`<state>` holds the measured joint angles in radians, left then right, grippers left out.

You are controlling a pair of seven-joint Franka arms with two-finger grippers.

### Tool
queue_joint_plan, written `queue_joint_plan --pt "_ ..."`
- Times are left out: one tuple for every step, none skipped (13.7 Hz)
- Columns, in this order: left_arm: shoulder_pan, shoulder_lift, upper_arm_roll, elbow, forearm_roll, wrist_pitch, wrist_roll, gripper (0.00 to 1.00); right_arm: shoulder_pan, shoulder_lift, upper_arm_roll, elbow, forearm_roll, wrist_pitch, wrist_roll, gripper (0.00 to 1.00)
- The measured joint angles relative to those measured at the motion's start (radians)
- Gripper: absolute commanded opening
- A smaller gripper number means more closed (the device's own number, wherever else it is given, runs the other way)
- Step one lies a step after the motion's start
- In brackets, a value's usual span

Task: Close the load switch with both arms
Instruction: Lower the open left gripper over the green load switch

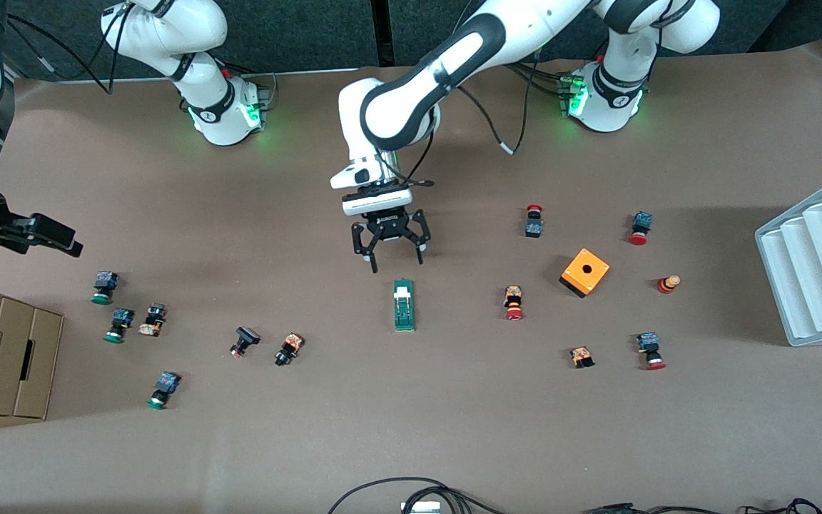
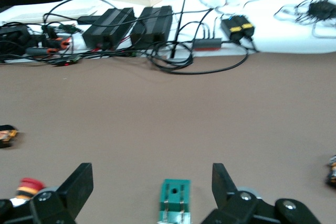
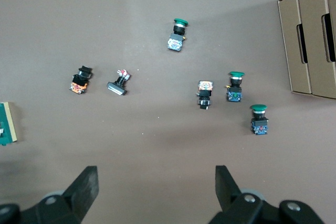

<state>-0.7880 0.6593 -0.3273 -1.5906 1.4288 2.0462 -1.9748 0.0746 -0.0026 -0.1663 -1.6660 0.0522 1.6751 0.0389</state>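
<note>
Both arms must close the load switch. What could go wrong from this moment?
1. The left pincer, open, hangs just short of the switch; descending there, it may push the loose switch along the table instead of gripping it.
2. The right pincer, open, is up over the table's right-arm end near the green buttons; reaching in late leaves the switch unbraced.

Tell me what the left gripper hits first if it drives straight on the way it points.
Probably the load switch: the open left gripper slants down towards it from just short of it, though it might land on bare table instead.
</note>
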Motion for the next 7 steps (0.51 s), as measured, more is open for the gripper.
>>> queue_joint_plan --pt "-0.003 0.023 -0.001 0.000 0.048 0.001 -0.054 1.00 0.000 0.000 0.000 0.000 0.000 0.000 0.000 0.99" --pt "-0.005 0.047 -0.001 0.000 0.093 0.001 -0.102 1.00 0.000 0.000 0.000 0.000 0.000 0.000 0.000 0.99" --pt "-0.007 0.069 -0.001 0.000 0.133 0.002 -0.146 1.00 0.000 0.000 0.000 0.000 0.000 0.000 0.000 0.99" --pt "-0.009 0.089 -0.002 0.000 0.177 0.002 -0.193 1.00 0.000 0.000 0.000 0.000 0.000 0.000 0.000 0.99" --pt "-0.011 0.109 -0.002 0.000 0.222 0.002 -0.239 1.00 0.000 0.000 0.000 0.000 0.000 0.000 0.000 0.99" --pt "-0.013 0.127 -0.002 0.000 0.265 0.002 -0.279 1.00 0.000 0.000 0.000 0.000 0.000 0.000 0.000 0.99" --pt "-0.014 0.144 -0.002 0.000 0.306 0.001 -0.313 1.00 0.000 0.000 0.000 0.000 0.000 0.000 0.000 0.99"
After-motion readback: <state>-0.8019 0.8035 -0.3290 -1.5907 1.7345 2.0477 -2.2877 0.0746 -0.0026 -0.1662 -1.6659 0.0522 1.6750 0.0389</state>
